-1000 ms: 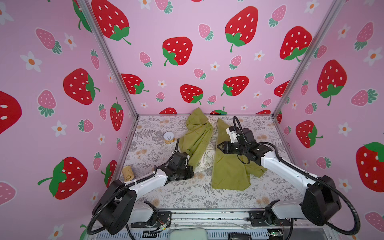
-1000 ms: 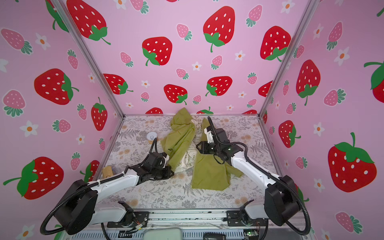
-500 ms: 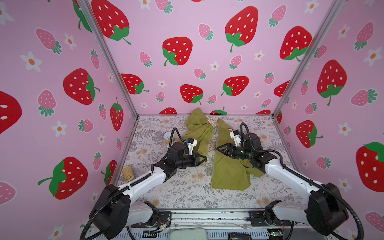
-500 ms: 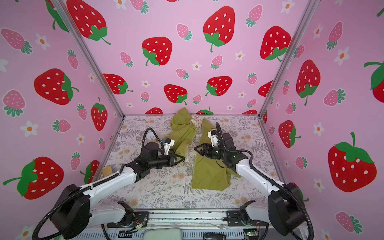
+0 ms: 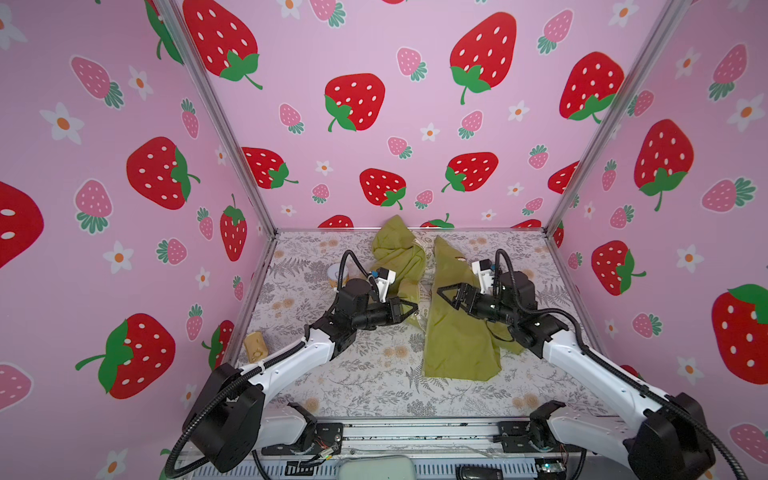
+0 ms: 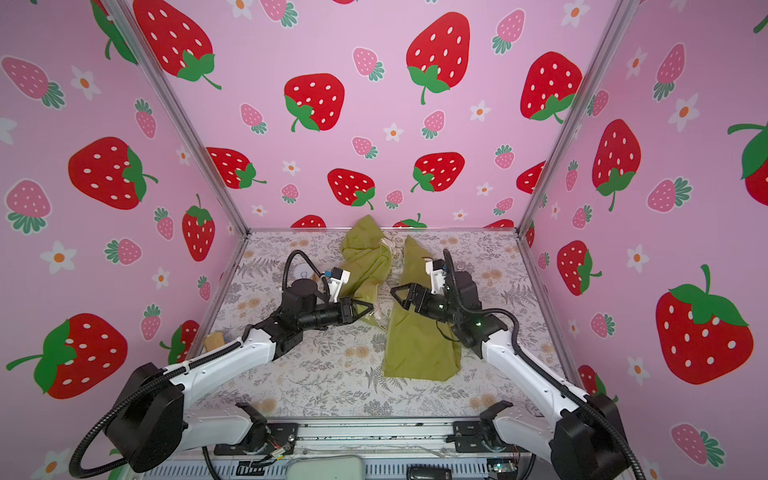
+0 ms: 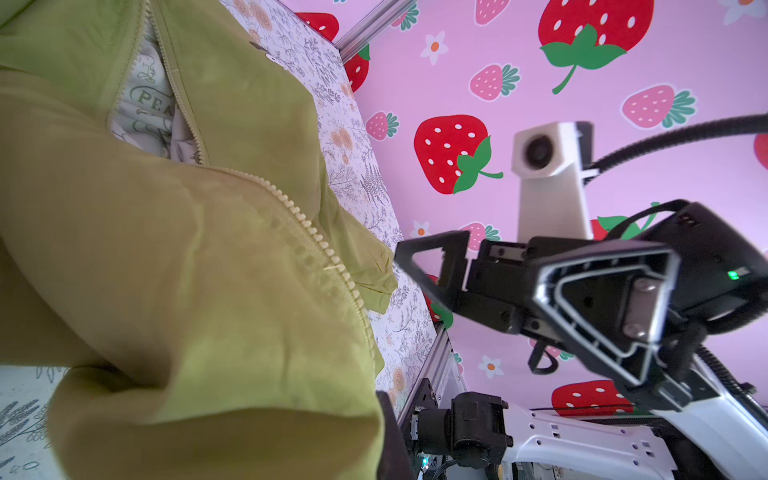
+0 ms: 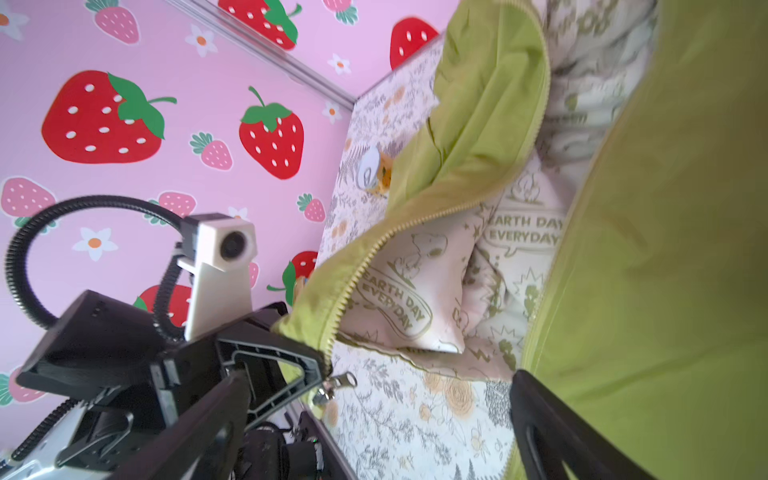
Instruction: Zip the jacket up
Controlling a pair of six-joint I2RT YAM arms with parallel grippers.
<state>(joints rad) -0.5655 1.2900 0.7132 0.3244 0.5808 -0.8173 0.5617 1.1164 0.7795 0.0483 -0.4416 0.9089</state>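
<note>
The olive-green jacket (image 5: 453,345) lies open on the floral table, its cream printed lining (image 8: 419,286) showing between the two front panels in both top views. My left gripper (image 5: 413,309) is shut on the lower end of the left panel's zipper edge (image 8: 307,332) and holds it well off the table. A metal zipper pull (image 8: 336,382) dangles just below that grip. My right gripper (image 8: 374,436) stands open above the right panel's inner edge, nothing between the jaws. The zipper teeth (image 7: 316,241) are apart.
A small round container (image 5: 336,276) with a white lid stands behind my left arm. A tan block (image 5: 255,347) lies near the left wall. Pink strawberry walls close in three sides, and a metal rail (image 5: 415,432) runs along the front.
My left gripper has risen and moved right, carrying the left panel's edge toward the middle. My right gripper's jaws have spread wide open while staying over the right panel's inner edge.
</note>
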